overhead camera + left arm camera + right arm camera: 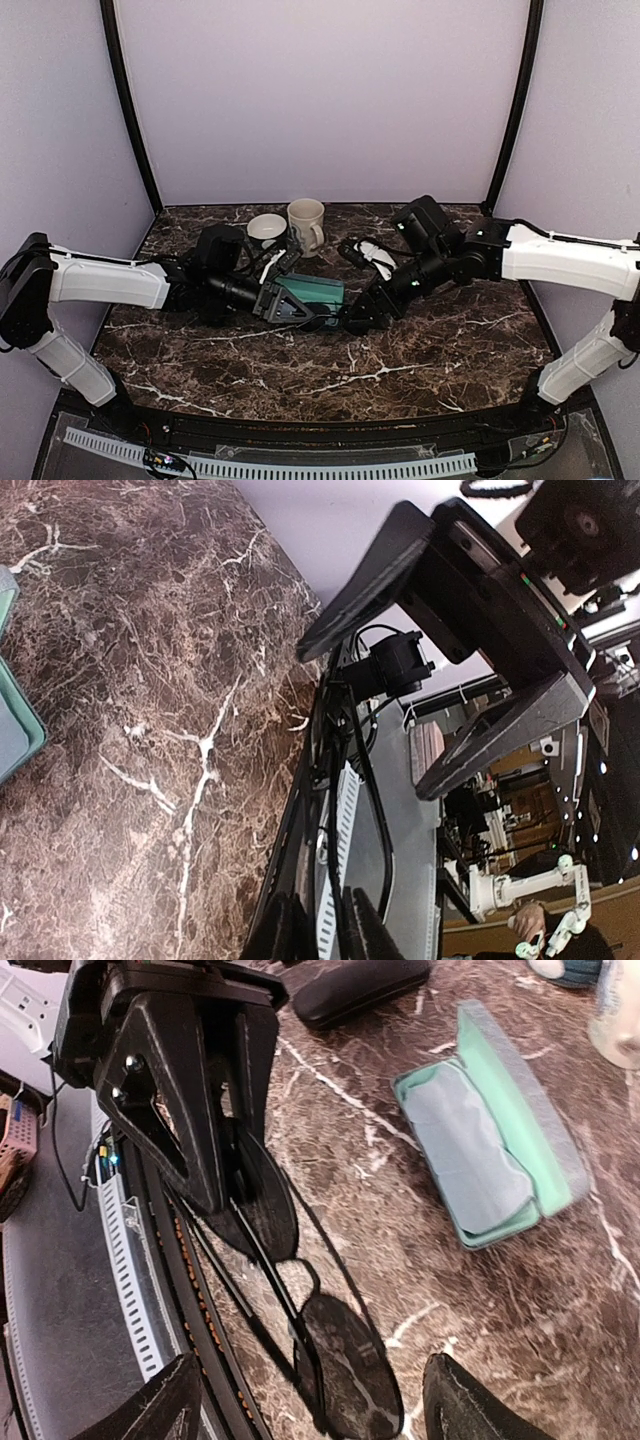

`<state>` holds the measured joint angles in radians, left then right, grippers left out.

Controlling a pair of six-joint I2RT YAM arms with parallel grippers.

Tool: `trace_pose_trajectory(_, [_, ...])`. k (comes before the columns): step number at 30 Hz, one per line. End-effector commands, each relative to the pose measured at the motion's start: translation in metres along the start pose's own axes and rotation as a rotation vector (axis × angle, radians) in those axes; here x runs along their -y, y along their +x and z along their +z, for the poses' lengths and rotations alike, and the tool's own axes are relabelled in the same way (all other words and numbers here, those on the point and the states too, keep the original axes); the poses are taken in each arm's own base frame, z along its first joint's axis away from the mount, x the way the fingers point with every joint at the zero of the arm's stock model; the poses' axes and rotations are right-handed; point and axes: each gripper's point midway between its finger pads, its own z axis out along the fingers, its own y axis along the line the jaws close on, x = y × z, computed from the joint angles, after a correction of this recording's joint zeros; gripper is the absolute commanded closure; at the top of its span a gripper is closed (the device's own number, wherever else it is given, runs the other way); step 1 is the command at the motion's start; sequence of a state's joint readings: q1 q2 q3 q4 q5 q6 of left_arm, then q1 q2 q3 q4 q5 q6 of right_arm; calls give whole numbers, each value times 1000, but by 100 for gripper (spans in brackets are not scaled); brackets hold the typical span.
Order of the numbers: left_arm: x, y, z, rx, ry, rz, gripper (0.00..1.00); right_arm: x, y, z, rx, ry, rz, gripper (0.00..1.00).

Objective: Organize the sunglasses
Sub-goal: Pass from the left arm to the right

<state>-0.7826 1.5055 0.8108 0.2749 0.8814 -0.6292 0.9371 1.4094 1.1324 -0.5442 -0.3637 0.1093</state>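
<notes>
The left gripper [318, 935] is nearly closed, pinching the wire sunglasses [345, 1360] at one lens end. The right gripper [315, 1400] is wide open, with a finger on each side of the other lens, gripping nothing. In the right wrist view, the open green case [480, 1150] lies at 2 o'clock from the sunglasses. In the top view, the mug [306, 224] stands at 12 o'clock from the case.

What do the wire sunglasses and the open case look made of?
Wire-framed sunglasses: thin black wire rims and arms, likely metal; dark tinted lenses, slightly see-through. Open case: rigid grey shell with a smooth mint-green lining, perhaps plastic or leatherette; the grey cloth inside looks soft.
</notes>
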Motion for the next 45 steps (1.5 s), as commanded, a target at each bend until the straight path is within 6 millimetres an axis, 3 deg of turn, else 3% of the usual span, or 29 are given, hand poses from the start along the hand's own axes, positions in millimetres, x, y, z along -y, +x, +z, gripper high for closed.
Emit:
trace_pose_trajectory(1, [13,0,-2,-27,43,100,84,-19,-21,4,19,-138,-49,23])
trace_pose_trajectory(7, [18,2,0,-51,73,139,84,-33,-21,16,0,-261,-55,30])
trace_pose_trajectory(19, [23,6,1,-58,105,178,82,-37,-11,19,-13,-376,-28,61])
trace_pose_trajectory(23, [24,8,0,-58,111,181,82,-30,-6,19,-19,-364,-4,59])
trace_pose_trajectory(27, [26,7,-1,-50,111,189,82,-25,8,20,-39,-354,25,46])
trace_pose_trajectory(31, [27,7,-2,-46,114,190,82,-24,18,21,-52,-353,43,42])
trace_pose_trajectory(45, [21,12,-2,-52,105,175,82,-22,16,9,-3,-373,54,61])
